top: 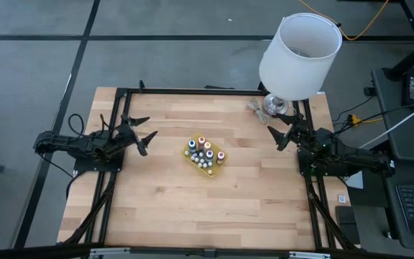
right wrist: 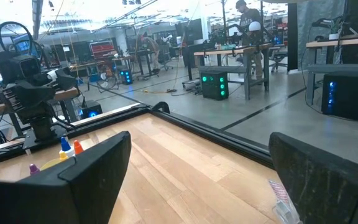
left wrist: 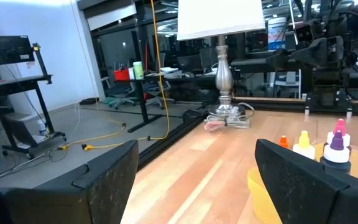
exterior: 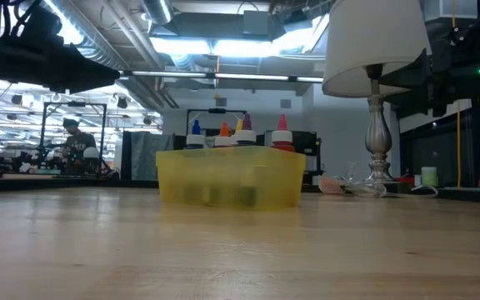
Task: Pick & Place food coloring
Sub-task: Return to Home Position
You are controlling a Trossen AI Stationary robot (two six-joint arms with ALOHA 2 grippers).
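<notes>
Table [top: 214,208]: light wood with a dark frame. A yellow bin [top: 187,152] sits near the middle, turned at an angle to the table edges. The food coloring [top: 208,153] stands inside it, bottles packed close, with blue, red, orange and whitish caps showing. My left gripper [top: 146,136] is at the table's left side, fingers spread, well apart from the bin. My right gripper [top: 274,132] is at the right side, fingers also spread. A lamp [top: 298,52] with a white shade stands at the back right corner, near my right gripper.
</notes>
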